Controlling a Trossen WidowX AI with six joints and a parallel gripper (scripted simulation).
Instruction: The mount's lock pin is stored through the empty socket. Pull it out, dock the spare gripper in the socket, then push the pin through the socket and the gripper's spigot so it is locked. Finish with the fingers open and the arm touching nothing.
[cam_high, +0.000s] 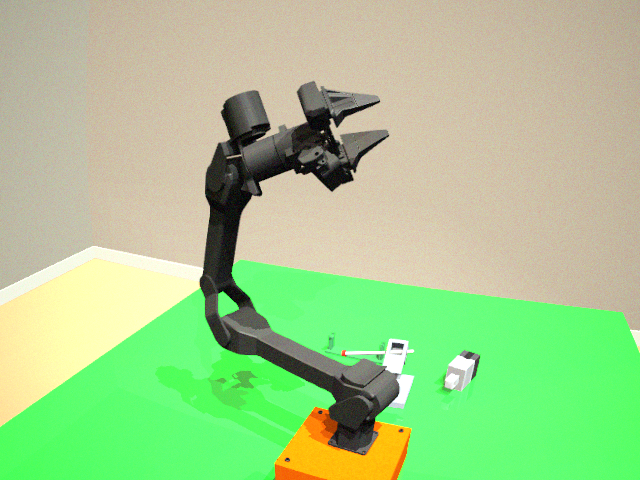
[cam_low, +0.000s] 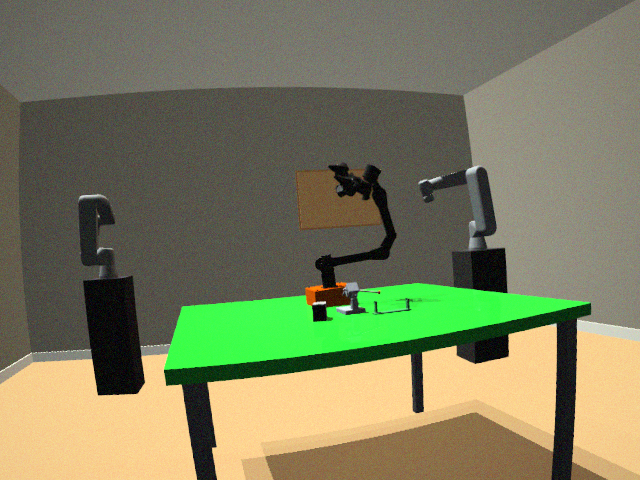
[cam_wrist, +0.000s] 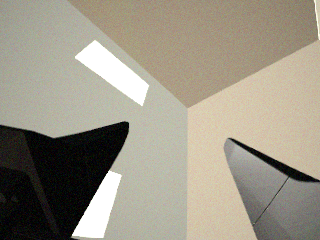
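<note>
The lock pin (cam_high: 364, 352) (cam_low: 371, 292), white with a red end, runs through the socket at the top of the pale mount (cam_high: 393, 365) (cam_low: 353, 301). Its red end sticks out on one side and a short white tip shows on the other in the top view. The spare gripper (cam_high: 461, 373) (cam_low: 319, 312), a white and black block with a pale spigot, lies on the table apart from the mount. My gripper (cam_high: 383, 116) (cam_wrist: 176, 135) is open and empty, high above the table and far from pin, mount and spare gripper.
A low holder with two upright posts (cam_high: 331, 341) (cam_low: 407, 304) stands beside the mount, under the pin's red-end side in the top view. My arm's orange base (cam_high: 305, 454) (cam_low: 316, 296) is close to the mount. Two grey arms on black pedestals stand beyond the table.
</note>
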